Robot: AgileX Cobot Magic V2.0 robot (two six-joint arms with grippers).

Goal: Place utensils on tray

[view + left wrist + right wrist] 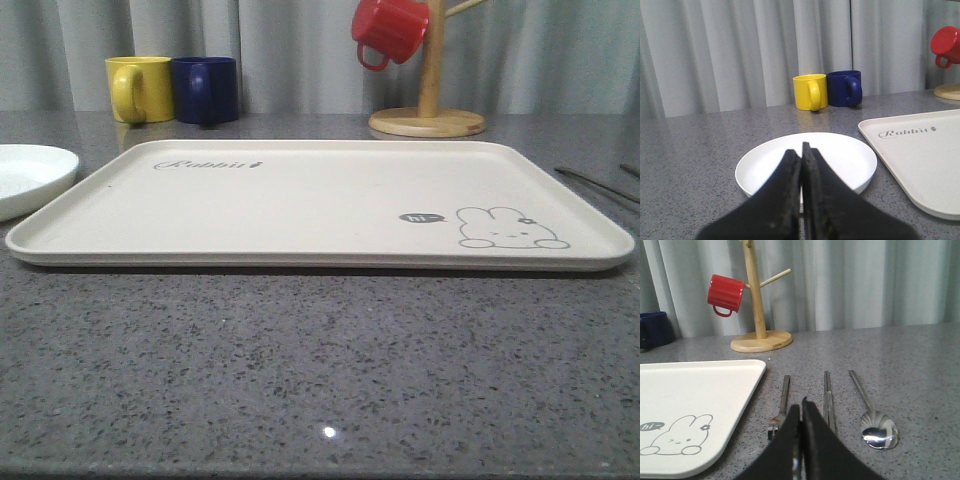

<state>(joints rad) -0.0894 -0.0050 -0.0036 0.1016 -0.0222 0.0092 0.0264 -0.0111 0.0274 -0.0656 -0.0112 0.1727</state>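
The large flat cream rectangular tray [300, 200] with rounded corners and a low rim lies on the grey speckled stone table [320, 370], its surface bare apart from the grey script lettering and the grey rabbit drawing. A wide strip of open table runs in front of its near rim. To the tray's left, just beside its edge, sits one round white plate [835, 155]. To the tray's right, apart from its rim by a narrow band of table, three slim shiny silver metal utensils lie side by side, handles pointing away toward the curtain: one four-tined fork [781, 402] nearest the tray, one pair of flat chopsticks [828, 397] in the middle, one oval-bowled spoon [875, 422] farthest out.

Behind the tray stand two mugs touching each other, one yellow mug [140, 88] and one dark blue mug [205, 88], and one wooden mug tree [430, 90] with one red mug [390, 30] hanging on it.

The black left gripper [801, 150] is held level above the table, short of the plate, fingers pressed together. The black right gripper [800, 407] is held level above the table, in front of the utensils, fingers likewise pressed together, holding nothing
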